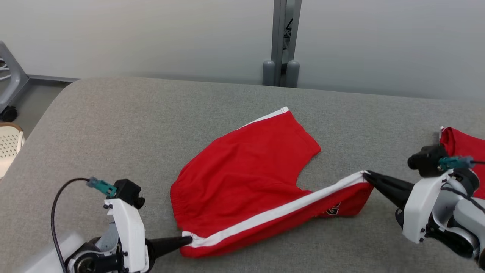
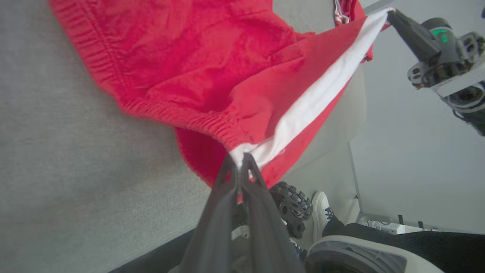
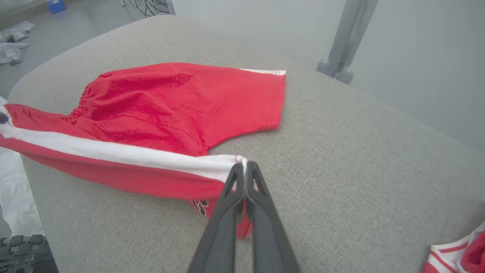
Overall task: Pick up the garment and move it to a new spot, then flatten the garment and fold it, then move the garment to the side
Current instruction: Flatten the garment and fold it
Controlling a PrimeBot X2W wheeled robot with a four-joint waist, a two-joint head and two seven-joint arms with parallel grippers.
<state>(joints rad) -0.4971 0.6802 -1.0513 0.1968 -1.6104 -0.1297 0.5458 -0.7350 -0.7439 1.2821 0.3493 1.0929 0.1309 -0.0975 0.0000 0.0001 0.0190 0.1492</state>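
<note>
Near the front edge of the cushion point(image 1: 113, 125) I have the shorts point(image 1: 246, 167) by both ends of the near side stripe point(image 1: 273, 212). My left gripper point(image 1: 187, 239) is pinched fully closed on the waistband point(image 1: 176, 197) end of that stripe. My right gripper point(image 1: 366, 174) is pinched closed on the hem end, toward the right edge. The stripe runs taut between the two tips and the near leg point(image 1: 341, 204) hangs lifted from it. The far leg point(image 1: 280, 140) lies flat around the middle of the cushion, hem toward the back edge.

I read this as the fold step: the shorts look spread well enough, and the near leg is up, ready to go over. The next move, as I judge it, calls for both arms to carry the stripe together toward the back edge under even tension. They should lay it along the far leg's outer side before letting go. Uneven travel would skew the fold. A second red garment point(image 1: 464, 151) lies at the right edge, just behind my right wrist, and I'd stay off it.
</note>
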